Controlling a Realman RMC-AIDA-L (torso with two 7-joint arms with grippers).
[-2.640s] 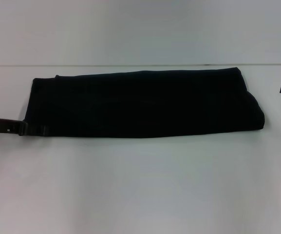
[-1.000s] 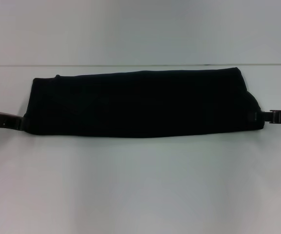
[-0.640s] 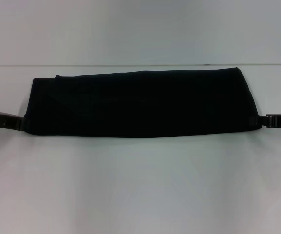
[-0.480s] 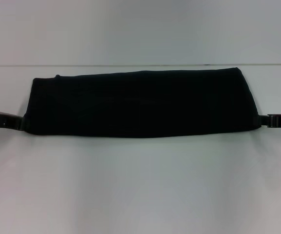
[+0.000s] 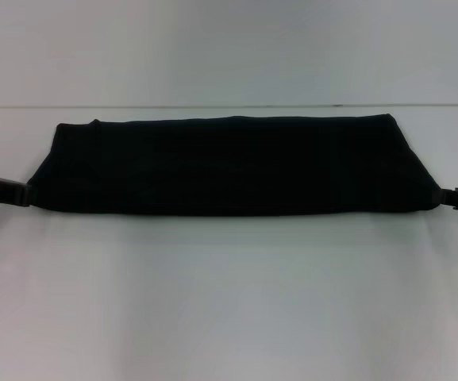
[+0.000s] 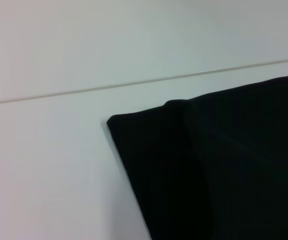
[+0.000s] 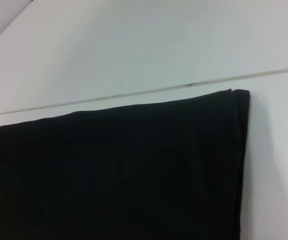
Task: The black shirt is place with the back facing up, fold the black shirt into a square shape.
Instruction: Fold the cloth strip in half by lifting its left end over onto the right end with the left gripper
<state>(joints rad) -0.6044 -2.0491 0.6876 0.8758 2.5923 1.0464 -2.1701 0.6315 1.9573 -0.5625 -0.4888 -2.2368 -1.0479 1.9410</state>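
Slim, dark, ridged left gripper [image 5: 18,193] and black, segmented right gripper [image 5: 451,198] show pale edge highlights.

The black shirt [image 5: 229,165] is soft matt cloth, its surface even and unshiny, with a faint raised seam or fold showing near its far left corner. The table [image 5: 229,302] beneath is a smooth, pale, matt surface. The left gripper [image 5: 24,194] and right gripper [image 5: 448,197] look like dark, hard, slightly glossy plastic or metal
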